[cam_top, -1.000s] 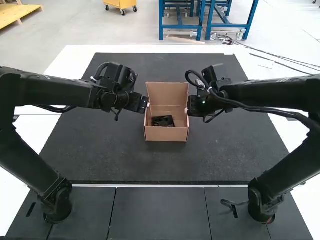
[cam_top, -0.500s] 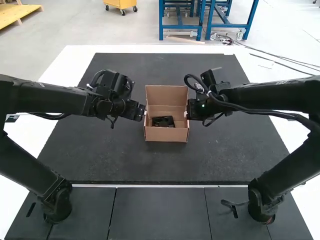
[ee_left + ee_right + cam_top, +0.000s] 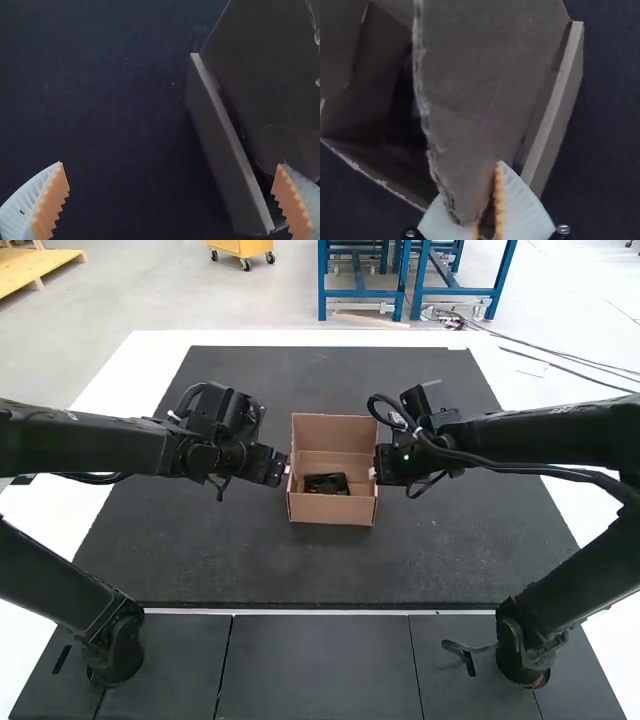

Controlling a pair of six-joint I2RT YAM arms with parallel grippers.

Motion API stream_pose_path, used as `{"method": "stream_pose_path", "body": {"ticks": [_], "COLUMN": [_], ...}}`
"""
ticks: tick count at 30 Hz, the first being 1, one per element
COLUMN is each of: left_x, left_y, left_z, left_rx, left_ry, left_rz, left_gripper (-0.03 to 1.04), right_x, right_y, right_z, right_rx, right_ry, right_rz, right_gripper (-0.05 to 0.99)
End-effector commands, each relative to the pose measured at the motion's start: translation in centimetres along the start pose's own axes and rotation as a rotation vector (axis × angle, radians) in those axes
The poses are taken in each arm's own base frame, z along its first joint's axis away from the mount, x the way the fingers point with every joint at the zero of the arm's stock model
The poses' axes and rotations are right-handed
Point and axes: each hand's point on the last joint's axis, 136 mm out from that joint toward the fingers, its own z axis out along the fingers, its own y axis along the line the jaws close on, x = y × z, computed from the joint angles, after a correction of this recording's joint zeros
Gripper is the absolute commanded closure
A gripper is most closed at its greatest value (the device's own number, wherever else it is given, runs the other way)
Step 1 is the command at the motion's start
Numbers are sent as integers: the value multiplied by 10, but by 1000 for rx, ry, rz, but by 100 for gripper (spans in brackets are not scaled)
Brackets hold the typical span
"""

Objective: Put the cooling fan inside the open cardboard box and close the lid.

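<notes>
Here, the cooling fan [image 3: 326, 482] is seen lying inside the open cardboard box [image 3: 332, 510], whose lid [image 3: 333, 432] is raised at the far side.
The box is flanked by the left gripper [image 3: 283, 468] and the right gripper [image 3: 376, 468] on a black mat [image 3: 200, 550] covering the surface. In the left wrist view the fingers [image 3: 47, 200] are spread wide about a box wall; in the right wrist view the fingers [image 3: 517, 205] are pinched on a side flap [image 3: 485, 90].

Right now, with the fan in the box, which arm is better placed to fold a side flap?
Right. The right gripper is shut on a flap at the right of the box, so it could probably fold it in directly. The left gripper is open at the other side and grips nothing.
</notes>
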Motion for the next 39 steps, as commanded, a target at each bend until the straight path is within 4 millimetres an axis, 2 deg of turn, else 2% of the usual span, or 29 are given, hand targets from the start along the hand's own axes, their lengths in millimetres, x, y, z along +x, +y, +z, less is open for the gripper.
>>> {"method": "stream_pose_path", "body": {"ticks": [1,5,9,16,22,24,27,33,39], "left_x": [-9,-12,-13,-22,-47,-55,-65,-86,-107], "left_y": [-5,-4,-2,5,51,66,80,82,81], "left_z": [-9,-14,-18,-22,-28,-32,-35,-31,-17], "left_rx": [18,18,15,-4,-172,-222,-267,-274,-273], "left_ry": [-28,-34,-39,-49,-103,-122,-150,-193,-211], "left_rz": [15,22,31,40,20,6,-2,-8,-10], "left_gripper": [5,5,5,5,5,5,5,4,4], "right_x": [-10,-18,-22,-15,-24,-27,-32,-51,-61], "right_y": [9,10,10,-5,-8,-6,1,13,23], "right_z": [-7,-13,-17,-22,-39,-43,-54,-82,-96], "right_rx": [-6,1,10,79,85,80,63,45,22], "right_ry": [-33,-28,-18,21,-17,-33,-60,-158,-200], "right_rz": [-40,-37,-45,-96,-106,-127,-167,-251,-329], "right_gripper": [65,43,35,26,22,18,14,13,5]}}
